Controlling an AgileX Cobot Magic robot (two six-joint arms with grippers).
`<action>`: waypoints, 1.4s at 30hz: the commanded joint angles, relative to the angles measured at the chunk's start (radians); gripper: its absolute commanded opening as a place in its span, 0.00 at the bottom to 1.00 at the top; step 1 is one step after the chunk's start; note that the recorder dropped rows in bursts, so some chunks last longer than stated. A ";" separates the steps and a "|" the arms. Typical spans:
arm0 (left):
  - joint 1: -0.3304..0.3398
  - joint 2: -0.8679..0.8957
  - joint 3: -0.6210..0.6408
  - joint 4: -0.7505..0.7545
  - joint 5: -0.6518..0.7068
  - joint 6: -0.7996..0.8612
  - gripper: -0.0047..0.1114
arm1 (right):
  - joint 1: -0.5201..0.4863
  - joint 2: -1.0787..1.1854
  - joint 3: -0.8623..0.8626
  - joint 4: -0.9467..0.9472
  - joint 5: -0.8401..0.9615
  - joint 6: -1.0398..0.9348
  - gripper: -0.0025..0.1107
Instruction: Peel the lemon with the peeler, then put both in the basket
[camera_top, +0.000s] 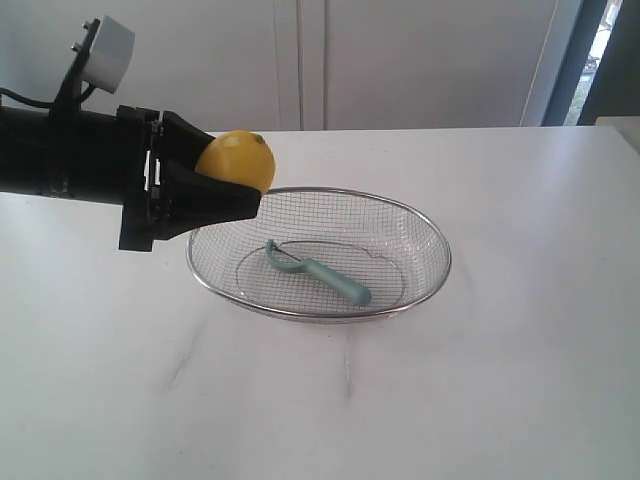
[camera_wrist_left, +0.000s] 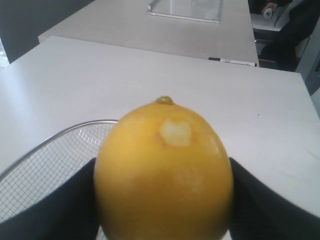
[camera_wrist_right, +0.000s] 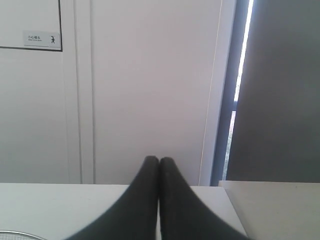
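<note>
A broad white table (camera_top: 520, 390) with faint grey veining, rather like marble, takes up most of what I see; its top is smooth and slightly glossy. Directly on it stands the oval silver wire-mesh basket (camera_top: 447, 262), upright on its ring base, around the middle of the tabletop.

Teal peeler (camera_top: 318, 270) in basket (camera_top: 432, 238), lemon (camera_top: 238, 158) aloft

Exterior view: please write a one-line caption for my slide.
Left tool holds the lemon in the air by the basket, in which the peeler lies.
</note>
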 joint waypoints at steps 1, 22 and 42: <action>0.004 -0.007 -0.005 -0.028 0.025 -0.001 0.04 | 0.003 -0.006 0.008 -0.002 -0.009 -0.007 0.02; 0.004 -0.007 -0.005 -0.028 0.025 -0.001 0.04 | 0.003 -0.006 0.008 -0.002 -0.009 -0.007 0.02; 0.004 -0.007 -0.005 -0.001 0.025 -0.003 0.04 | -0.054 -0.164 0.152 -0.002 -0.038 -0.007 0.02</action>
